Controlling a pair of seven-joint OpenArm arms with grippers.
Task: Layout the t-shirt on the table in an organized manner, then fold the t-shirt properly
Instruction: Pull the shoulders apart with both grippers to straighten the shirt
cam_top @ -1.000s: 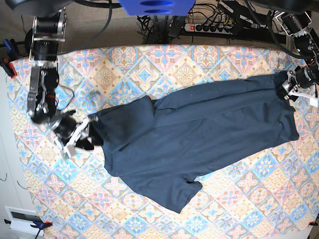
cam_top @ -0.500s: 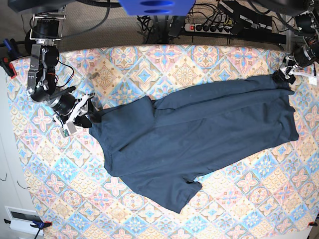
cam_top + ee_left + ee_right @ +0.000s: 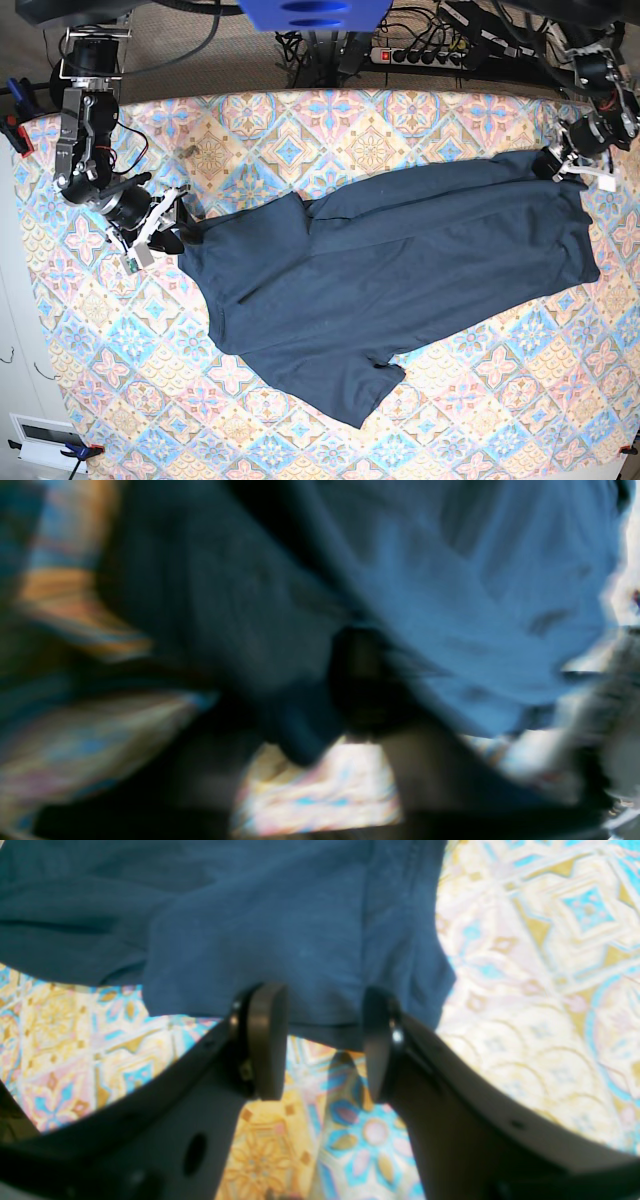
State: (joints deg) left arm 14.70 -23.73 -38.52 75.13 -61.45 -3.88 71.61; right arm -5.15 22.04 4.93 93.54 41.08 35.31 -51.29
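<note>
The dark navy t-shirt [image 3: 390, 270] lies spread diagonally across the patterned table [image 3: 330, 125]. My right gripper [image 3: 172, 225] sits at the shirt's left corner. In the right wrist view it [image 3: 322, 1040] is open, and the shirt's hem [image 3: 280, 930] reaches just between its fingertips over the table [image 3: 540, 965]. My left gripper [image 3: 556, 163] rests on the shirt's far right corner. The left wrist view is blurred: bunched cloth [image 3: 450, 580] wraps close around the dark left gripper [image 3: 360, 690], which is shut on it, with the table [image 3: 320, 795] below.
A power strip [image 3: 420, 55] and cables run behind the table's far edge. A black clamp [image 3: 15, 120] grips the left edge. A white device [image 3: 45, 435] sits off the front left corner.
The left gripper came down and inward onto the shirt's right corner and shut. The right gripper, which had moved up earlier with the left corner, is now moving.
</note>
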